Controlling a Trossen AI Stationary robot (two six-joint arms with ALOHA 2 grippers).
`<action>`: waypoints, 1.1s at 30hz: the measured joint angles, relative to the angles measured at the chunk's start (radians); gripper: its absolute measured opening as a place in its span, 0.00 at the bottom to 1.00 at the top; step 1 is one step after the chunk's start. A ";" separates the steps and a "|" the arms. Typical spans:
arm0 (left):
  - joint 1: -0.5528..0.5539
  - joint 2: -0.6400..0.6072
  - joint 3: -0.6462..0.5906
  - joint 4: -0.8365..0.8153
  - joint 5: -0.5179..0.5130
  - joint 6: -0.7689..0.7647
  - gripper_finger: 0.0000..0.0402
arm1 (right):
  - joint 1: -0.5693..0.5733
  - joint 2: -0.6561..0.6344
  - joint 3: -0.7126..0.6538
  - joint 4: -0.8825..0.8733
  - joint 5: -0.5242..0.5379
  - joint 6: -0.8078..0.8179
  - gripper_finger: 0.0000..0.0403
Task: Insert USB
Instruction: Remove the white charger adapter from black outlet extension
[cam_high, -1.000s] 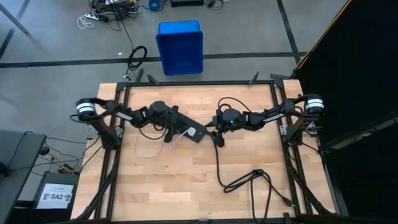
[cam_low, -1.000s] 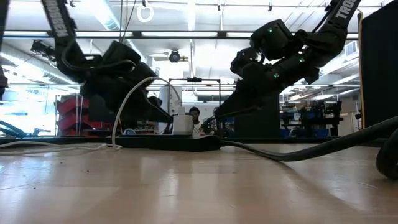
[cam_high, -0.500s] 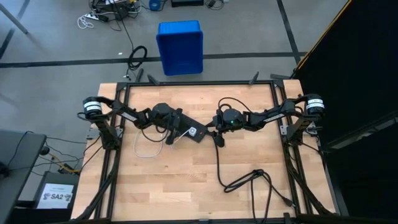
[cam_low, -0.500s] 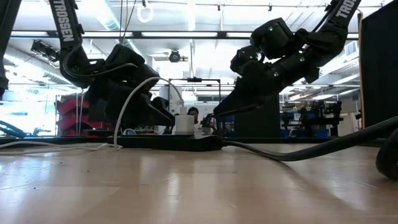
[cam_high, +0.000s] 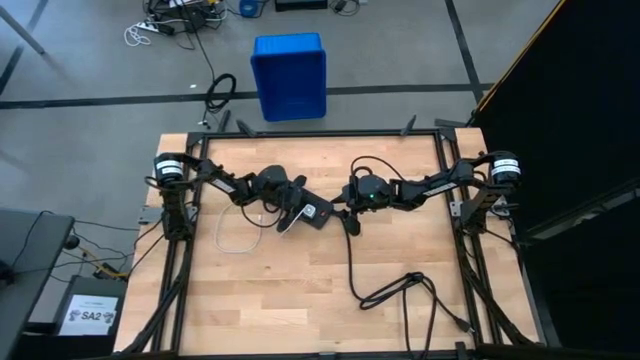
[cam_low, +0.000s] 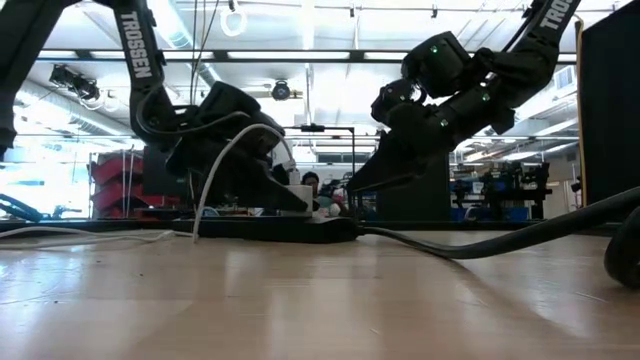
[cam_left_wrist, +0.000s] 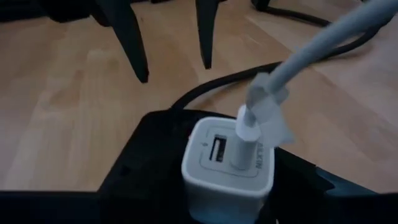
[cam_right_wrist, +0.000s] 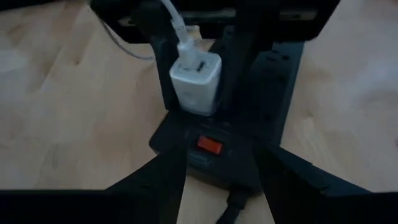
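Note:
The white charger block (cam_left_wrist: 227, 165) stands plugged into the black power strip (cam_high: 322, 218). The USB cable's white plug (cam_left_wrist: 244, 134) sits in one of the block's two ports, and the thin cable (cam_low: 215, 160) arcs up and falls to a loop on the table (cam_high: 232, 240). My left gripper (cam_high: 290, 212) is open, with one finger on each side of the block (cam_right_wrist: 196, 78). My right gripper (cam_high: 343, 207) is part open by the strip's switch end. My left gripper: its fingers (cam_right_wrist: 163, 71) stand close beside the charger block, coming from the table's left. I cannot tell whether they touch it. My right gripper hovers by the power strip's switch end (cam_right_wrist: 209, 146) with its two fingers apart, not gripping it. It comes slanting down from the table's right. The strip lies flat on the table.
The strip's thick black cord (cam_high: 352, 262) runs toward the near edge and coils at the near right (cam_high: 415, 290). A blue bin (cam_high: 289, 75) stands on the floor beyond the far edge. Bare wood lies along the near side.
My left arm has swung toward the table's right. Its gripper has closed in on the charger block, carrying the cable's arc along with it. My right gripper and the power strip have stayed put.

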 joint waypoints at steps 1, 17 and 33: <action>0.000 0.000 0.000 -0.003 0.000 0.003 0.44 | 0.002 0.000 0.000 0.003 0.000 0.000 0.41; 0.002 0.000 -0.002 0.016 -0.025 -0.002 0.34 | 0.053 0.184 0.000 0.260 0.068 0.067 0.38; 0.001 0.000 -0.002 0.035 -0.065 -0.035 0.34 | 0.037 0.272 0.055 0.256 0.162 0.034 0.38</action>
